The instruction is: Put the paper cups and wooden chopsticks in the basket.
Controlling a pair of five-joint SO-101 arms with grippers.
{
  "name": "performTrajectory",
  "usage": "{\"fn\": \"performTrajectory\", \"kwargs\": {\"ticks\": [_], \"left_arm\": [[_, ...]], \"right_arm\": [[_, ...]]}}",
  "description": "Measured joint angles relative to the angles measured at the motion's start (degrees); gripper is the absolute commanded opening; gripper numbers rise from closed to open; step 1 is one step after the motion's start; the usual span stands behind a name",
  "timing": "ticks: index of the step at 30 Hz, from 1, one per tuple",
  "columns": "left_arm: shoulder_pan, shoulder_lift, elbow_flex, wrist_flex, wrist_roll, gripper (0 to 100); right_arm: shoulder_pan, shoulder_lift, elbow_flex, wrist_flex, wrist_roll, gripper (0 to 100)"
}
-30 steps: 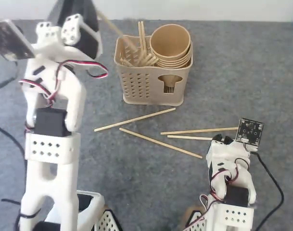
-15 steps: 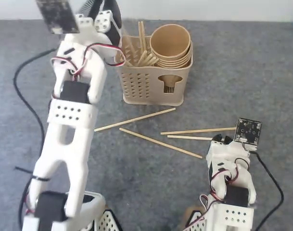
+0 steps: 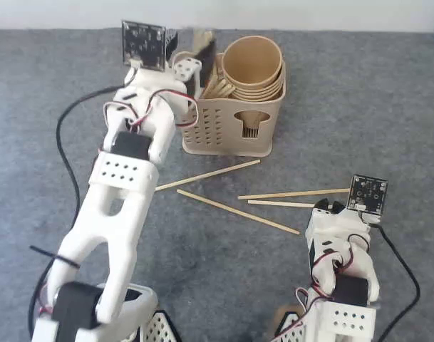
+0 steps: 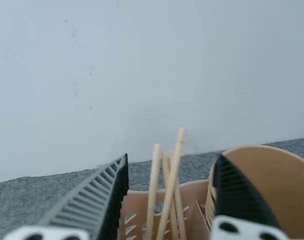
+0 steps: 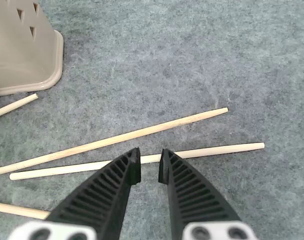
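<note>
Left gripper spread over basket, chopsticks standing between — lift straight up, don't snag them. Right gripper barely parted.

The left gripper is spread wide over the basket. Wooden chopsticks stand upright in it between the fingers, with a paper cup just beside them.

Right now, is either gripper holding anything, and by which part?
Nothing is held. The left gripper is open above the basket; the right gripper hangs empty over loose chopsticks.
</note>
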Motion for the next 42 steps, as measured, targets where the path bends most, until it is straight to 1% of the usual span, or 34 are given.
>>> {"fn": "performTrajectory", "kwargs": {"ticks": [7, 12, 14, 18, 22, 24, 27, 30, 34, 39, 42], "left_arm": [[-0.09, -10.37, 5.71, 0.0, -0.09, 25], [-4.4, -18.9, 10.64, 0.97, -0.09, 25], [-7.3, -21.89, 10.9, 5.54, -0.09, 25], [-13.36, -24.44, 10.9, 20.13, -0.09, 25], [-17.05, -24.53, 11.16, 32.53, -0.18, 25], [-18.02, -24.62, 11.16, 37.27, -0.88, 25], [-18.02, -24.62, 12.04, 43.43, -4.13, 25], [-18.2, -22.68, 14.07, 45.45, -6.59, 22], [-18.2, -14.15, 16.18, 45.45, -10.29, 15], [-17.58, 0.79, 15.65, 45.45, -15.47, 15], [-15.74, 9.32, 13.98, 45.45, -20.48, 15]], "right_arm": [[0.0, 0.0, 0.0, 0.0, 0.0, 7.2], [0.0, 0.0, 0.0, 0.0, 0.0, 7.2], [0.0, 0.0, 0.0, 0.0, 0.0, 7.2], [0.0, 0.0, 0.0, 0.0, 0.0, 7.2], [0.0, 0.0, 0.0, 0.0, 0.0, 7.2], [0.0, 0.0, 0.0, 0.0, 0.0, 7.2], [0.0, 0.0, 0.0, 0.0, 0.0, 7.2], [0.0, 0.0, 0.0, 0.0, 0.0, 7.2], [0.0, 0.0, 0.0, 0.0, 0.0, 7.2], [0.0, 0.0, 0.0, 0.0, 0.0, 7.2], [0.0, 0.0, 0.0, 0.0, 0.0, 7.2]]}}
